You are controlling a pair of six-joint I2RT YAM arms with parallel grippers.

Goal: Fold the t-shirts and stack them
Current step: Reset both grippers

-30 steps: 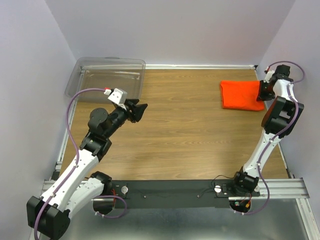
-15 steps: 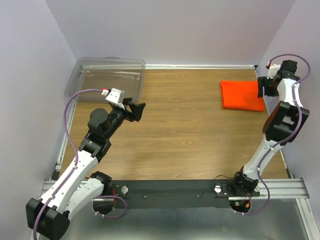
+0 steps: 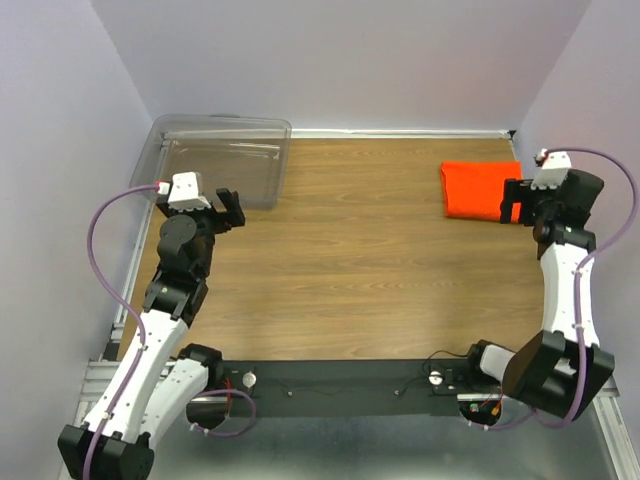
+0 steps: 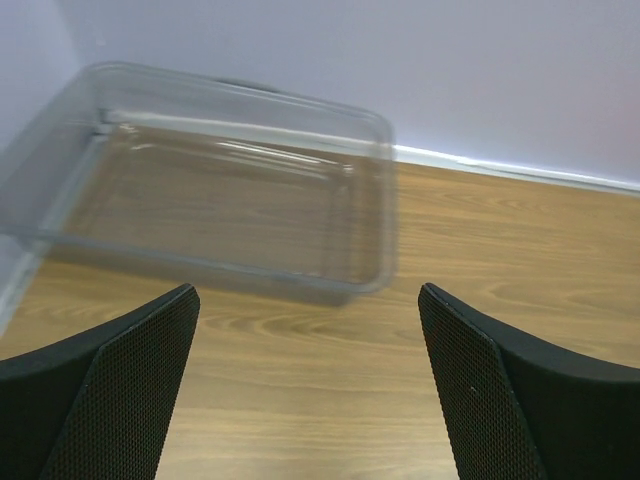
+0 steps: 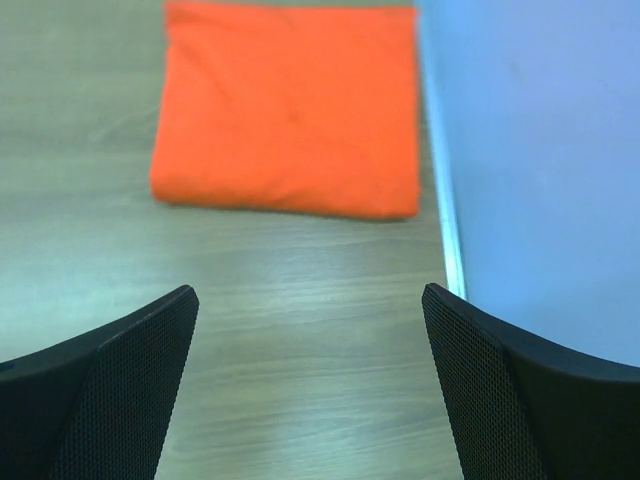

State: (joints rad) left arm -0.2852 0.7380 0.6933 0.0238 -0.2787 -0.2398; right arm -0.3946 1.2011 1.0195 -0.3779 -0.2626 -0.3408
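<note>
A bright orange t-shirt [image 3: 480,190] lies folded into a flat rectangle at the far right of the wooden table, close to the right wall. It also fills the top of the right wrist view [image 5: 290,105]. My right gripper [image 3: 512,203] hovers just off its near right edge, open, with only bare wood between the fingers [image 5: 307,295]. My left gripper [image 3: 232,205] is far off at the left, open and holding nothing [image 4: 307,290], pointing at the clear bin.
A clear plastic bin [image 3: 215,160] stands at the far left corner, nothing in it [image 4: 230,200]. The lilac right wall [image 5: 540,150] runs close beside the t-shirt. A black rail [image 3: 340,385] carries the arm bases along the near edge.
Both grippers opened wide. The right gripper rose from the t-shirt's right edge. The left gripper swung left and now faces the bin.
</note>
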